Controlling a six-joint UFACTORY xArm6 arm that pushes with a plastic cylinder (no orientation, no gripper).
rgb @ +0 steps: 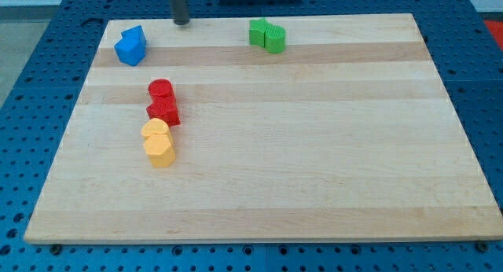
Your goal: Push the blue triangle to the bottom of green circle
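Two blue blocks touch at the board's top left; the upper one (137,37) looks like the blue triangle and the lower one (127,52) has a shape I cannot make out. The green circle (276,40) sits at the top centre, touching another green block (258,32) on its left. My tip (181,23) rests on the board's top edge, to the right of the blue blocks and well left of the green ones. It touches no block.
A red circle (160,89) and a red star-like block (164,111) stand together left of centre. Just below them are a yellow heart-like block (156,131) and a yellow hexagon (160,151). The wooden board (314,162) lies on a blue perforated table.
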